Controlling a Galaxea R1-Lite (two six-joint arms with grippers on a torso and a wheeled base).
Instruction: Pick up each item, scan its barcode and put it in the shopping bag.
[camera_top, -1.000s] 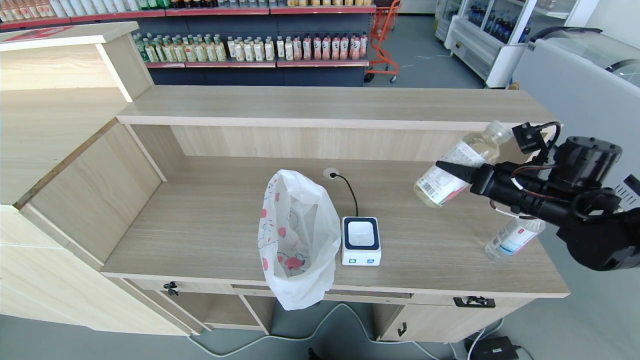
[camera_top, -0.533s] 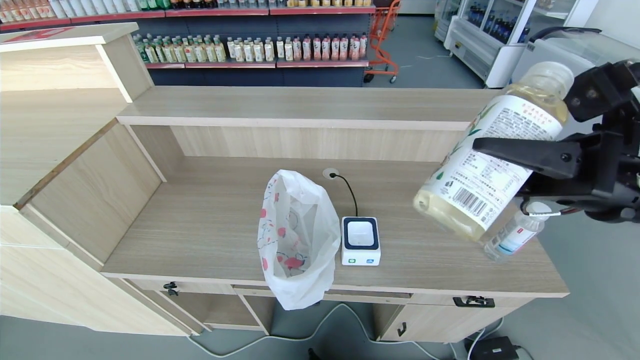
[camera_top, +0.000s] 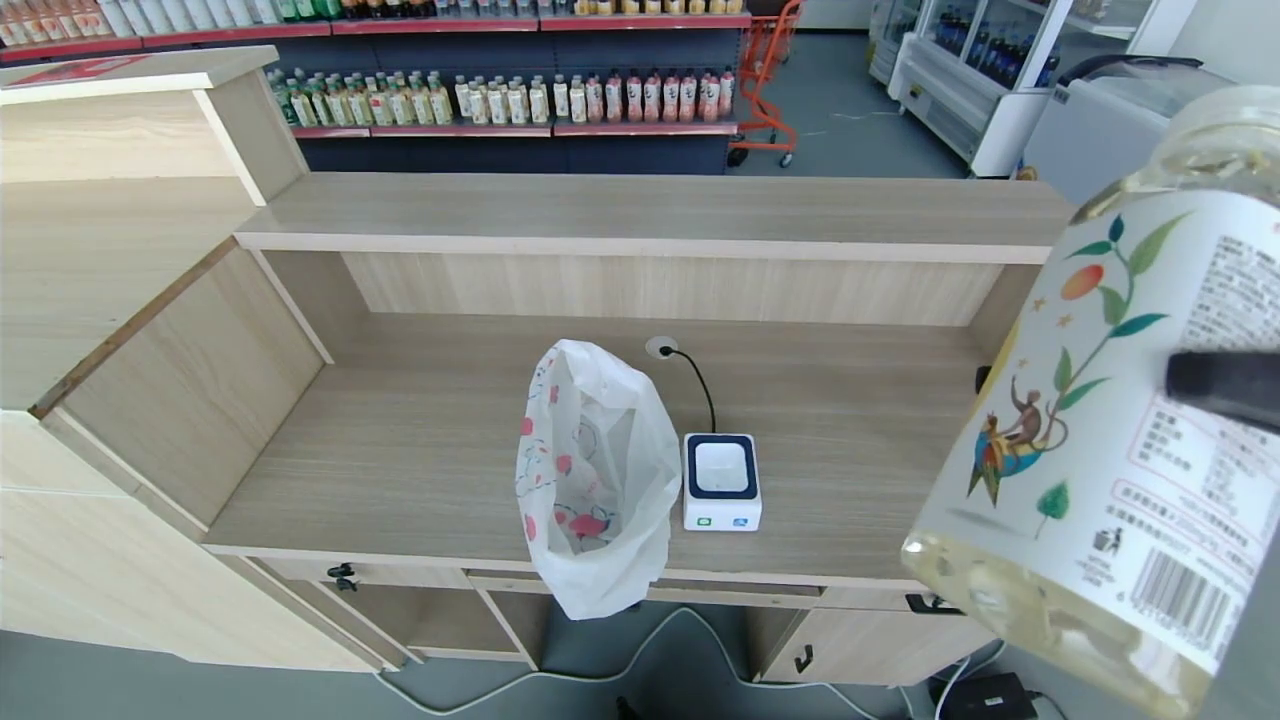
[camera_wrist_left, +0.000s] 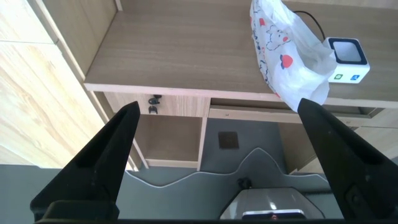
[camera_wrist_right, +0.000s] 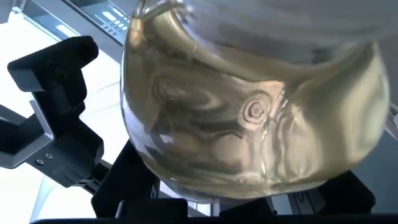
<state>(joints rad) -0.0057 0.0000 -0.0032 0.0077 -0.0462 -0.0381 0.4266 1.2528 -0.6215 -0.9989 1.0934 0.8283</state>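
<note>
**A:** so what's on the counter (camera_top: 400, 450)?

**B:** white shopping bag (camera_top: 595, 480) with red prints. It stands open at the front edge, bottom sagging over it. The scanner (camera_top: 722, 480) sits just beside it on the robot's right, with a black cable (camera_top: 700, 385) running back to a hole in the top.

**A:** and the thing looming on the right?

**B:** bottle (camera_top: 1090, 420) of pale yellow drink, right up by the camera, tilted, cap end up. The right gripper (camera_top: 1195, 385) has a dark finger across the label, and the barcode (camera_top: 1190, 600) faces the camera near the low end. Drink shelves (camera_top: 500, 95) behind.

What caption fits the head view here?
Right gripper holds a labelled bottle near the camera, above the counter with scanner and open shopping bag.
</note>
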